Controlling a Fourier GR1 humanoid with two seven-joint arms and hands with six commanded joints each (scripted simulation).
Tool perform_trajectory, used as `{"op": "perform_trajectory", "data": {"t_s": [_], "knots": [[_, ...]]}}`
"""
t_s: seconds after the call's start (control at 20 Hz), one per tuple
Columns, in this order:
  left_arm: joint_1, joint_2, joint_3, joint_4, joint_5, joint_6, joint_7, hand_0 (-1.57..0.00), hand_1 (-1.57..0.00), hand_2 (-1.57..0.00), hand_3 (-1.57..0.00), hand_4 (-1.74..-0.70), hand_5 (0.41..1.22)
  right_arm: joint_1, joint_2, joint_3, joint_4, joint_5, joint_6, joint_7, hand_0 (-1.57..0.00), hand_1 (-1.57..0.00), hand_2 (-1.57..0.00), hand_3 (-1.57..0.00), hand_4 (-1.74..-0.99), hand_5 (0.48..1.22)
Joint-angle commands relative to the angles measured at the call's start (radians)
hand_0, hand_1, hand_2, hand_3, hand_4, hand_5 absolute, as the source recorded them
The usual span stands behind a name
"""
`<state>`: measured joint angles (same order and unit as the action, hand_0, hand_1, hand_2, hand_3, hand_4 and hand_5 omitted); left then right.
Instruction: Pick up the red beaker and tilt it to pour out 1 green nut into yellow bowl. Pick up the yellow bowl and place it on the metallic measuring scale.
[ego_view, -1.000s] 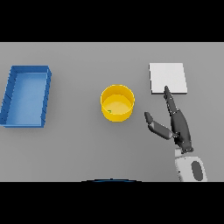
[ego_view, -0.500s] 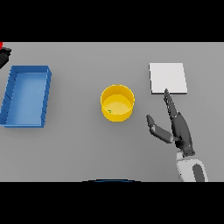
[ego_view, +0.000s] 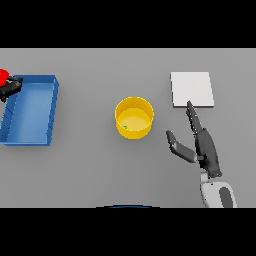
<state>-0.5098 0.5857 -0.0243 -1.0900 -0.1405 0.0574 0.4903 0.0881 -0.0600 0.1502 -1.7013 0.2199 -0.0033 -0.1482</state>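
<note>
Head view, change: left hand (ego_view: 11, 88) has come further in at the tabletop's left edge than half a second ago, and more of the red beaker (ego_view: 3, 76) now shows beside it.
Left hand: dark, clasped round the red beaker, above the far left corner of the open blue rectangular tray (ego_view: 30, 110).
Round yellow bowl (ego_view: 134, 117): unmoved near the tabletop's (ego_view: 100, 170) middle, with a small green speck inside, likely the nut.
Flat metallic square measuring scale (ego_view: 192, 89): unmoved toward the far right edge, nothing on it.
Right hand (ego_view: 200, 145): released, fingers straight, right of the bowl and in front of the scale, as before.
Meaning: pouring looks done; the beaker seems headed aside, and lifting the bowl onto the scale is not yet begun.
</note>
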Motion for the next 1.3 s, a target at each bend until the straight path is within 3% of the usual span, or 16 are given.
{"op": "perform_trajectory", "data": {"t_s": [0.0, 0.15, 0.25, 0.4, 0.5, 0.65, 0.7, 0.8, 1.0, 1.25], "knots": [[0.015, 0.003, -0.001, -0.028, 0.027, -0.039, 0.002, -1.17, -1.07, -1.02, -1.05, -1.23, 0.737, -0.001, -0.003, -0.001, -0.001, 0.003, -0.001, 0.010, 0.00, 0.00, 0.00, 0.00, -1.151, 0.670], [0.019, 0.017, 0.002, -0.055, 0.099, -0.153, 0.013, -0.60, -0.55, -0.52, -0.54, -0.98, 0.664, -0.014, -0.002, -0.007, 0.011, -0.008, 0.003, 0.010, 0.00, 0.00, 0.00, 0.00, -1.153, 0.670], [0.032, 0.043, -0.022, -0.067, 0.080, -0.189, 0.029, -0.38, -0.35, -0.33, -0.34, -0.88, 0.644, -0.021, 0.004, -0.008, 0.019, -0.005, -0.005, 0.020, 0.00, 0.00, 0.00, 0.00, -1.155, 0.669], [0.016, 0.046, -0.058, -0.025, 0.021, -0.184, 0.043, -0.20, -0.18, -0.17, -0.18, -0.81, 0.627, -0.007, -0.010, -0.006, 0.014, 0.018, -0.015, 0.003, 0.00, 0.00, 0.00, 0.00, -1.157, 0.665], [0.021, 0.044, -0.060, -0.030, 0.009, -0.163, 0.020, -0.13, -0.11, -0.11, -0.11, -0.79, 0.627, -0.004, -0.010, -0.004, 0.013, 0.025, -0.019, -0.007, 0.00, 0.00, 0.00, 0.00, -1.157, 0.665], [0.014, 0.028, -0.059, -0.041, 0.005, -0.133, -0.023, -0.06, -0.06, -0.06, -0.06, -0.78, 0.633, -0.036, -0.013, 0.011, 0.012, 0.088, -0.047, 0.087, 0.00, 0.00, 0.00, 0.00, -1.131, 0.631], [0.021, 0.021, -0.054, -0.051, 0.012, -0.123, -0.039, -0.05, -0.05, -0.04, -0.05, -0.78, 0.635, -0.027, -0.018, 0.029, 0.011, 0.104, -0.038, 0.074, 0.00, 0.00, 0.00, 0.00, -1.115, 0.638], [0.029, 0.014, -0.038, -0.080, 0.035, -0.112, -0.057, -0.03, -0.03, -0.03, -0.03, -0.79, 0.652, -0.079, -0.069, 0.045, 0.024, 0.121, 0.017, 0.053, 0.00, 0.00, 0.00, 0.00, -1.080, 0.662], [0.030, -0.002, -0.042, -0.097, 0.048, -0.115, -0.047, -0.01, -0.01, -0.01, -0.01, -0.80, 0.673, -0.192, -0.204, 0.119, 0.057, 0.280, 0.104, 0.119, 0.00, 0.00, 0.00, 0.00, -1.128, 0.637], [0.038, -0.005, -0.036, -0.104, 0.057, -0.117, -0.034, 0.00, 0.00, 0.00, 0.00, -0.81, 0.688, -0.378, -0.302, 0.250, 0.123, 0.459, 0.202, 0.078, 0.00, 0.00, 0.00, 0.00, -1.152, 0.632]]}}
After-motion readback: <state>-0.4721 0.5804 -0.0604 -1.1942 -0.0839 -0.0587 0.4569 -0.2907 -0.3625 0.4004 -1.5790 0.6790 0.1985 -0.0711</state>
